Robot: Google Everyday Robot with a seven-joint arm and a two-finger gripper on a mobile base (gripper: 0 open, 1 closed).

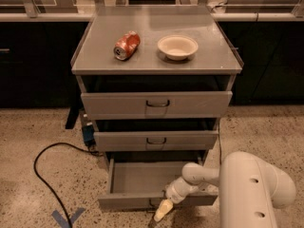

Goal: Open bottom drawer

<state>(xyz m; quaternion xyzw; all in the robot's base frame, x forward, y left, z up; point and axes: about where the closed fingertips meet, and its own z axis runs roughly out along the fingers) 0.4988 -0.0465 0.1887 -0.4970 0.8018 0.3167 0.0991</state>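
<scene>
The bottom drawer (128, 201) of the grey metal cabinet stands pulled out, its plain grey tray (142, 175) showing empty. Its front runs along the lower edge of the view and its handle is hidden behind my gripper. My gripper (160, 212) sits at the middle of that front, its pale fingertips pointing down and left, on the end of my white arm (247, 189) that reaches in from the lower right.
The middle drawer (156, 140) and top drawer (156, 103) are shut or nearly so. On the cabinet top lie a red can (126, 45) on its side and a white bowl (177, 46). A black cable (45, 170) loops over the speckled floor at left; blue tape (66, 217) marks the floor.
</scene>
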